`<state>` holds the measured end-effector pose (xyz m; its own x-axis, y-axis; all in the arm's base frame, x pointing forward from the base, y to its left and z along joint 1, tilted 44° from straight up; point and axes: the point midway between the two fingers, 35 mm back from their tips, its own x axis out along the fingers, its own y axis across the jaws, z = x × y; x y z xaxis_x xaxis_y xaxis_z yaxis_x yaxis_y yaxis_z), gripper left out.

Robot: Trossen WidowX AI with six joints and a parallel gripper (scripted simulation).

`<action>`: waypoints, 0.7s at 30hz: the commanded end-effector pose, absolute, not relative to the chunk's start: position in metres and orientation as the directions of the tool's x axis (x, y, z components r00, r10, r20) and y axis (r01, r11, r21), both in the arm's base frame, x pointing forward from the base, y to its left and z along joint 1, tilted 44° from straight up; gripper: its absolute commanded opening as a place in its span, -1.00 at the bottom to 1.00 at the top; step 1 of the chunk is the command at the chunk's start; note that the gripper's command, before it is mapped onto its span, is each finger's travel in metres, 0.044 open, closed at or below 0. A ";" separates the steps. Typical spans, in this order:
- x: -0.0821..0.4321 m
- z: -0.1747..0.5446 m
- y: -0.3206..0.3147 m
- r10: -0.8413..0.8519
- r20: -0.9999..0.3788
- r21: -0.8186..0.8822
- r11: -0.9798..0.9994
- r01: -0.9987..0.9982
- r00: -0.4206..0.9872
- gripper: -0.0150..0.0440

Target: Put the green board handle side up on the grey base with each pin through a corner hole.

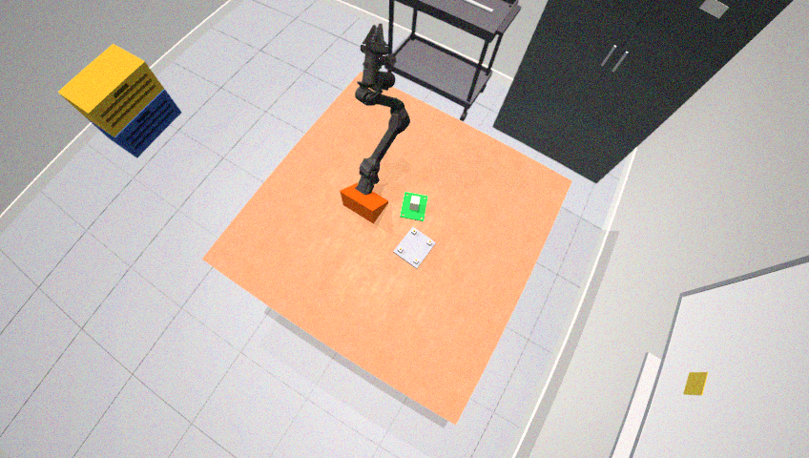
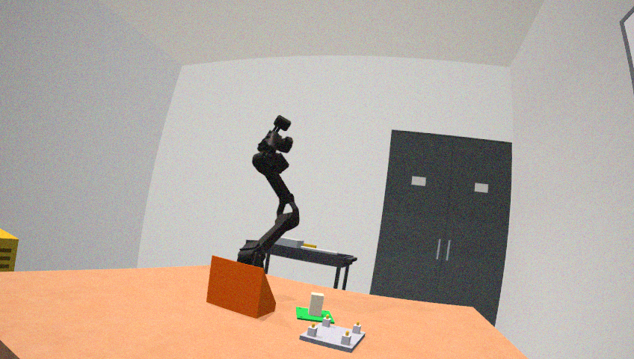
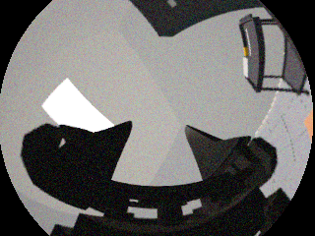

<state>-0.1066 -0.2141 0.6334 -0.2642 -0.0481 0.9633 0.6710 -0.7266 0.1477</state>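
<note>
Right of centre in the top view, the flat green board with its pale square handle [image 1: 413, 213] [image 2: 314, 318] is seen lying on the orange wooden bench [image 1: 318, 238] [image 2: 111, 307], beside the grey base with 4 gold-pinned posts [image 1: 415, 247] [image 2: 334, 334]. Nothing is gripped by the black claw [image 1: 374, 34] [image 2: 279, 126] [image 3: 158, 127], spread wide; lifting, seating and release are all left.

The board [image 1: 405, 213] [image 2: 304, 313] is showing bright green with a pale handle [image 1: 415, 203] [image 2: 316, 304], while the base [image 1: 415, 247] [image 2: 333, 336] is showing light grey with gold pins on its grey posts. The table [image 1: 318, 272] [image 2: 133, 311] is glowing peachy orange with faint lighter mottling, the wedge block [image 1: 363, 204] [image 2: 235, 286] is standing out in deep burnt orange, and the arm [image 1: 387, 140] [image 2: 277, 226] is looking black. Dark lines are crossing the pale blue-grey floor tiles [image 1: 187, 238], and the cabinet [image 1: 590, 96] [image 2: 445, 200] is displaying dark charcoal with silvery handles.
</note>
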 end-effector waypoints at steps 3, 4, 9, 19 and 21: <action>-0.101 0.632 -0.225 -0.093 0.959 0.124 -0.713 0.690 -0.268 1.00; -0.097 0.631 -0.233 -0.124 0.955 0.107 -0.703 0.703 -0.269 1.00; -0.075 0.622 -0.273 -0.289 0.924 0.002 -0.653 0.758 -0.251 1.00; 0.006 0.557 -0.379 -0.726 0.687 -0.378 -0.395 0.837 -0.032 1.00; 0.028 0.537 -0.395 -0.791 0.611 -0.445 -0.309 0.840 0.033 1.00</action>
